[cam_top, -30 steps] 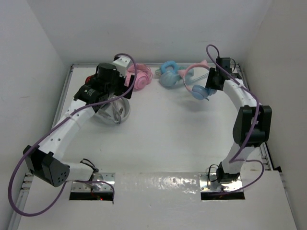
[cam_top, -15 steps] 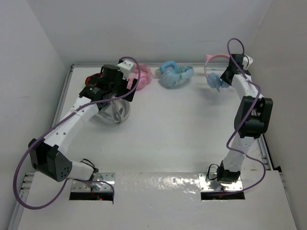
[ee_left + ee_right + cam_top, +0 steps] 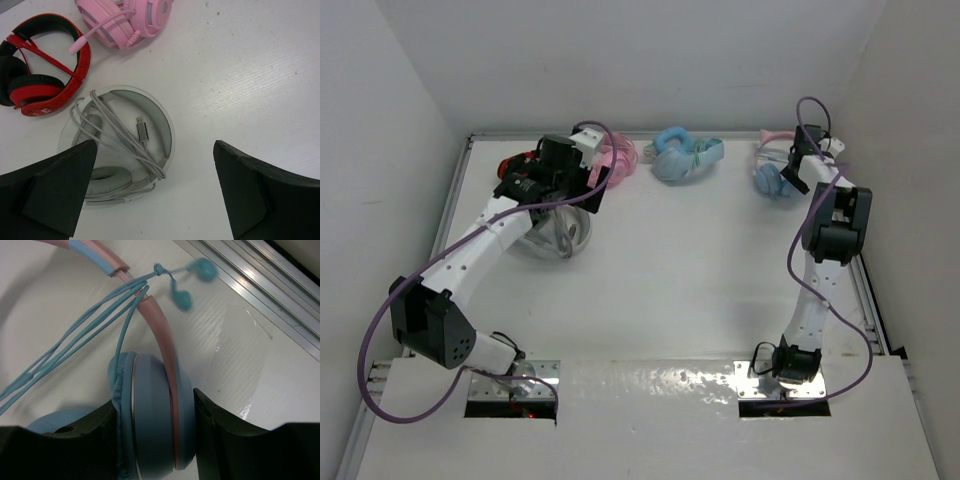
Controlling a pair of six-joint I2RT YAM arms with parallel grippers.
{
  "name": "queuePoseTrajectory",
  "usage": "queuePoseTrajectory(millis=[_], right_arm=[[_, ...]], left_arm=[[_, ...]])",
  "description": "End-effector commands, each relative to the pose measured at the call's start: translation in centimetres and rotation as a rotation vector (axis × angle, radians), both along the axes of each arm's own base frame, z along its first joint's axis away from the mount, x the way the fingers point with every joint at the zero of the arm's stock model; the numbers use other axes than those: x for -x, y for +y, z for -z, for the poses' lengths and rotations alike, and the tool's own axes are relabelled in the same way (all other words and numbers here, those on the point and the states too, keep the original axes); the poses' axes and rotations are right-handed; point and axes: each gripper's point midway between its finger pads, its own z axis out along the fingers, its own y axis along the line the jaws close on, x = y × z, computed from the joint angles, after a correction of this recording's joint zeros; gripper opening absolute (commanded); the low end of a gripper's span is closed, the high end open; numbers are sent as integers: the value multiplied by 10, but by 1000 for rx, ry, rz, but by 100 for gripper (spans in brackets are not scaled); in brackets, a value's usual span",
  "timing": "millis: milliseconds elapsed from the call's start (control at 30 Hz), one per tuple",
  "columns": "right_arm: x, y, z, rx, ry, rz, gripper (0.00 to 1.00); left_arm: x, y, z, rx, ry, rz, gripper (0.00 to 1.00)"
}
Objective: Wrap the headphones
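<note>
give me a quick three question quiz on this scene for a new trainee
1. True or false: the right tool is clamped on a blue earcup of the headphones.
2. The open left tool hovers over which pair? A red, B white, C all-pink.
3. Fill in: the cable bunched at the pink headband is ___ in colour.

Key
1. True.
2. B, the white headphones, with their own cable lying across them.
3. Teal.
</note>
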Motion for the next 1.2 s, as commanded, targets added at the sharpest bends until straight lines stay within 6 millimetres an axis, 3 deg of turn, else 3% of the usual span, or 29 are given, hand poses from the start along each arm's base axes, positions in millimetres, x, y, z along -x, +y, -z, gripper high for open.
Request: queuePoseTrajectory(millis=[0,233,333,367,500,567,600,667,700,733,900,967,1000,1033,1067,1100,1133,1167], right_arm=[[-34,-8,-47,-7,-168,28,21],[-26,-13,-31,-38,-155,43,40],[-23,-15,-30,-38,-142,35,60],[-22,-15,-30,-28,-132,23,73],[-22,-13,-47,-9,-139,-33,96],[-18,-16,-65,21,-160,-44,99],[-16,-15,-86,36,-197,-45,99],[-5,-17,-91,69,-211,-43,99],[-2,-18,-112,90,-249,-40,99],[4,-17,-109,102,-247,-47,99],[20,6,-136,116,-295,-145,99],[35,19,-142,128,-325,-192,99],[48,27,-127,117,-300,-212,99],[56,30,-144,123,-339,-219,99],[64,34,-144,113,-342,-232,99],[84,39,-124,94,-298,-243,99],[93,44,-145,110,-364,-254,99],[103,48,-146,100,-377,-263,99]], left_arm=[[-12,-2,-18,45,-60,-17,100],[-13,-3,-20,50,-63,-16,100],[-13,-2,-18,45,-60,-17,100],[-12,-3,-19,46,-61,-16,100],[-13,-3,-17,48,-58,-13,100],[-13,-4,-16,49,-55,-10,100],[-13,-5,-16,50,-54,-9,100],[-13,-6,-14,53,-49,-3,100],[-13,-7,-15,55,-50,0,100],[-13,-8,-15,59,-48,6,100],[-12,-5,-16,48,-54,-3,100],[-12,1,-14,25,-57,-20,100],[-12,6,-13,4,-63,-33,100],[-11,10,-10,-12,-60,-42,100],[-9,14,-2,-32,-45,-51,100],[-8,19,1,-54,-45,-56,100],[-6,26,0,-70,-56,-73,100],[0,31,13,-93,-35,-75,100]])
